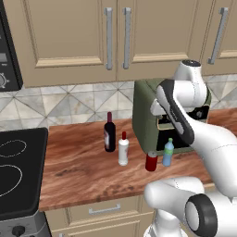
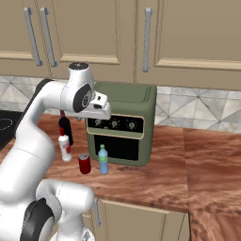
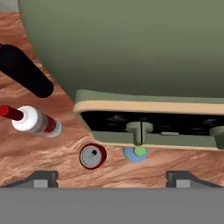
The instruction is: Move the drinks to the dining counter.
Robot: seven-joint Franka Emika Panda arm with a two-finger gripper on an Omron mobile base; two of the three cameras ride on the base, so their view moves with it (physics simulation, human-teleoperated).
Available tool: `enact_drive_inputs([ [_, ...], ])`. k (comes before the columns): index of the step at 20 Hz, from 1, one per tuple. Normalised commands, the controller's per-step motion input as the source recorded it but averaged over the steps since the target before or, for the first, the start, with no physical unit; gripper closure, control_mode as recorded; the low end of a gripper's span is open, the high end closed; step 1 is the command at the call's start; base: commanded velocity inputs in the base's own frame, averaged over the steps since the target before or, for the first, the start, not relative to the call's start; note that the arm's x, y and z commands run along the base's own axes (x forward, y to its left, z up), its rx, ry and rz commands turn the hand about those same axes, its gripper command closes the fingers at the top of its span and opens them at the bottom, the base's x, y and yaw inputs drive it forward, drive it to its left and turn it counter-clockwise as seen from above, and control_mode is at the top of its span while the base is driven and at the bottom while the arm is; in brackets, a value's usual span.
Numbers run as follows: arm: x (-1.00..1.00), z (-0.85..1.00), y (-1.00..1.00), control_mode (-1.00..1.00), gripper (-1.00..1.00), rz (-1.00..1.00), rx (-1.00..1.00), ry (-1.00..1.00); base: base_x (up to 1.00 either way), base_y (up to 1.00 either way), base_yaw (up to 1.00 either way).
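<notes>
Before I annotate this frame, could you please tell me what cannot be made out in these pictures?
- Dark wine bottle with red cap, right base view: the white arm covers its neck and cap.
- Green countertop oven, left base view: the arm hides its front.
- Black cooktop, left base view: cut off by the left edge.
- Labels on the white bottle with red cap: too small to read.

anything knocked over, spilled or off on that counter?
Nothing stands out. The wine bottle, white bottle, red can and blue bottle all stand upright on the wood counter near the green oven. No spills. The gripper hangs open above them.
</notes>
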Motion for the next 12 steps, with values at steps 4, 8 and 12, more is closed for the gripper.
enact_drive_inputs([
  [4, -0.17, -0.34, -0.47, -1.0, -1.0, 0.0, 0.0, -0.01, 0.0, 0.0, 0.0],
  [8, -0.26, -0.29, -0.33, -1.0, -1.0, 0.0, 0.0, -0.08, 0.0, 0.0, 0.0],
  [12, -0.14, -0.29, -0.17, -1.0, -1.0, 0.0, 0.0, -0.1, 0.0, 0.0, 0.0],
])
